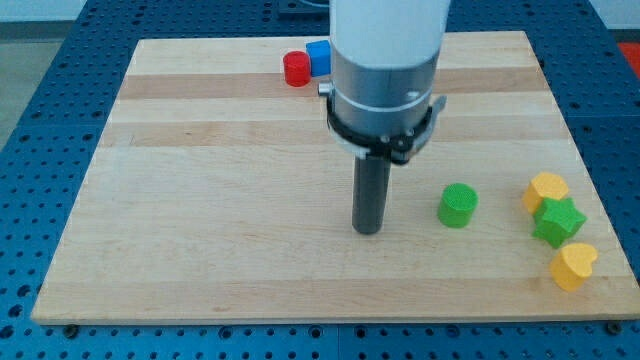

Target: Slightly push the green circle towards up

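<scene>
The green circle [458, 205] is a short green cylinder on the wooden board [200, 200], right of the middle. My tip [368, 230] is the lower end of the dark rod, resting on the board to the left of the green circle and a little lower in the view, with a clear gap between them. The arm's white and grey body hangs above it.
A red cylinder [297, 69] and a blue block [319, 57] sit together at the board's top edge. At the right edge stand a yellow block [547, 190], a green star block [558, 222] and a yellow heart block [574, 266].
</scene>
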Controlling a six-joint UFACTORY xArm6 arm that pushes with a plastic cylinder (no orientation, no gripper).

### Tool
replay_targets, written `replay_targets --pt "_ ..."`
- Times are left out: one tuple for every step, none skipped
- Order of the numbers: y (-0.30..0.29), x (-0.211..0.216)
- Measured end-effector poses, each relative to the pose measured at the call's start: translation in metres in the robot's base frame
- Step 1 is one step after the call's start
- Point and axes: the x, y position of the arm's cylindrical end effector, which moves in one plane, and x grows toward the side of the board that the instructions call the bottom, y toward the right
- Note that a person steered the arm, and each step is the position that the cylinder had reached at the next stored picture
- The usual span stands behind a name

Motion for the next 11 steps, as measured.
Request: replay_targets --pt "0.000 0.021" --pt "0.009 0.021" --pt "0.032 0.021" --pt "0.047 0.019" --pt "0.052 0.010" --pt "0.059 0.003" --pt "0.071 0.003" --pt "0.078 0.003" --pt "0.079 -0.001" --pt "0.083 -0.004" --pt "0.091 -0.007"
